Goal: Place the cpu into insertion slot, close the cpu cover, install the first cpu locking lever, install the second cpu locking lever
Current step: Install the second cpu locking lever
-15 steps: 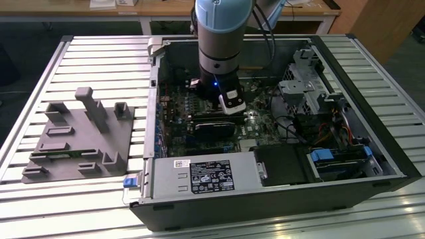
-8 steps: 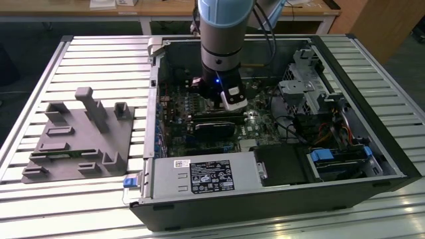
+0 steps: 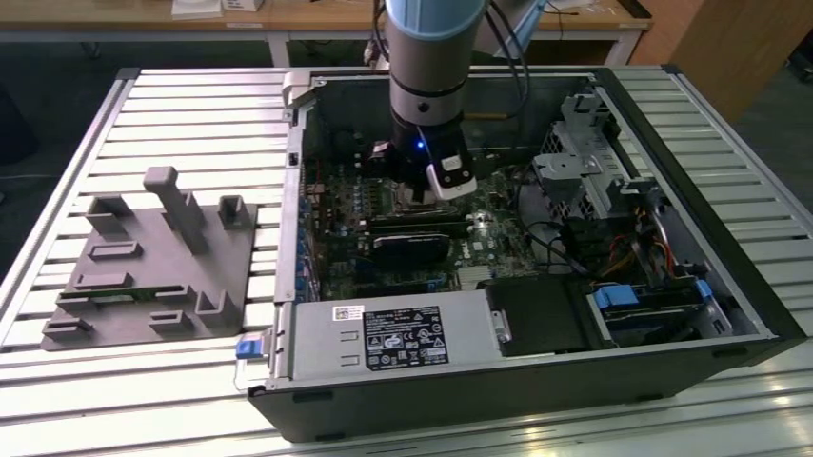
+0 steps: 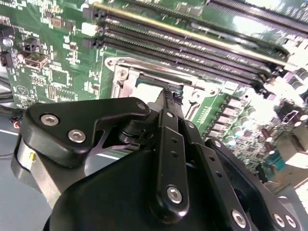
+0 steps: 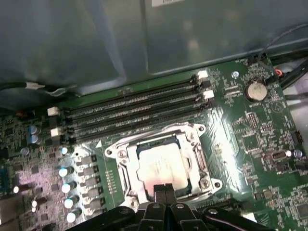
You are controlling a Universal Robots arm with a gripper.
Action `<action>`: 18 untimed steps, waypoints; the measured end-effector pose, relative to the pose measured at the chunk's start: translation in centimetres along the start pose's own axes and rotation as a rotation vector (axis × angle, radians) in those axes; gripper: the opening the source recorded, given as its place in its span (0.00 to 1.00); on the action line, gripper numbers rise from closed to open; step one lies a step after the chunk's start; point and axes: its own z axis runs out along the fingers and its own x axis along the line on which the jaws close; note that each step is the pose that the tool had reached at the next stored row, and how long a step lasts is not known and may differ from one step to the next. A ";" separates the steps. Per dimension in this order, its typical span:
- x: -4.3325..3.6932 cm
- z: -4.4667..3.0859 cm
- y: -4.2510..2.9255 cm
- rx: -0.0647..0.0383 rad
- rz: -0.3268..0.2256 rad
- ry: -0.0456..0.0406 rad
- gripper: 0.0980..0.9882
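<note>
Where jaws (image 5: 164,188) meet, cpu (image 5: 161,168) sits seated.

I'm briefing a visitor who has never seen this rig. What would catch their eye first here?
The open computer case lying on the slatted table, with the arm reaching down into it. In the first wrist view, the cpu sits in the insertion slot, framed by the silvery cpu cover, with the claw at its edge, fingers together.
</note>
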 end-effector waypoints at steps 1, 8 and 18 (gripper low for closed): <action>0.00 0.04 0.23 0.004 0.000 -0.0009 0.01; -0.04 0.29 1.64 0.026 -0.001 -0.0070 0.01; -0.03 -0.03 2.21 0.038 -0.001 -0.0104 0.01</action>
